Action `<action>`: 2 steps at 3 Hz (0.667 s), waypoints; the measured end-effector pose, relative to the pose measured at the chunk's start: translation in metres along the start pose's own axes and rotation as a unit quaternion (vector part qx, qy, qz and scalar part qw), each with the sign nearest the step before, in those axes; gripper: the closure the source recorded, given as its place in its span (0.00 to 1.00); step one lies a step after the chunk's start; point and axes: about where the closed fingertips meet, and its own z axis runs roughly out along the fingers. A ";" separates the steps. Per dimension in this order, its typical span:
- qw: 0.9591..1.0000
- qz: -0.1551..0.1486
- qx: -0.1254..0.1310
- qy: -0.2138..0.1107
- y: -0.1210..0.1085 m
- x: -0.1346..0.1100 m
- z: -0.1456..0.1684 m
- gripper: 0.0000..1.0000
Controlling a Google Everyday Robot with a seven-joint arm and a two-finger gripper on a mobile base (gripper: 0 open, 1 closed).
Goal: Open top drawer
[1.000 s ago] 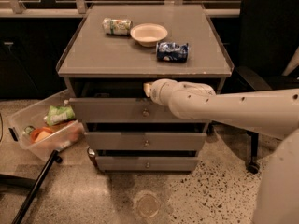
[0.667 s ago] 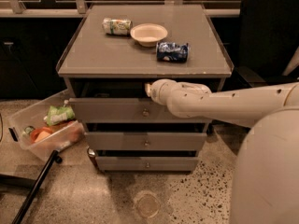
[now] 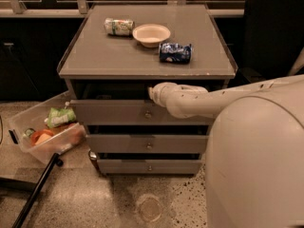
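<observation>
We are working at the square grey metal cabinet [image 3: 142, 63], and its top drawer [image 3: 109, 113], the widest and tallest of three flat grey fronts, carrying one small round metal knob [image 3: 148, 113], is sitting just under the cabinet's top. That front is standing forward of the two narrower grey drawer fronts [image 3: 118, 144] lower in the cabinet, with a dark gap showing between it and the cabinet's top, so we are judging the drawer to be partly open rather than fully out. Our white arm is reaching in from the cabinet's right side, and the gripper [image 3: 155, 92] at its end is resting in that gap, at the drawer front's upper edge, just above the knob. The gripper is together, and we are not able to tell whether it is clamped on the edge. What is remaining, as we are reading it, is drawing the drawer further out of the cabinet. On the cabinet's top a shallow white bowl [image 3: 151, 33] is sitting untouched
</observation>
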 end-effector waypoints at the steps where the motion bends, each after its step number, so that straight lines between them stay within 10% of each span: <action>1: 1.000 -0.016 -0.002 0.021 -0.004 0.017 0.002 1.00; 2: 0.999 -0.039 -0.005 0.033 -0.006 0.027 -0.003 1.00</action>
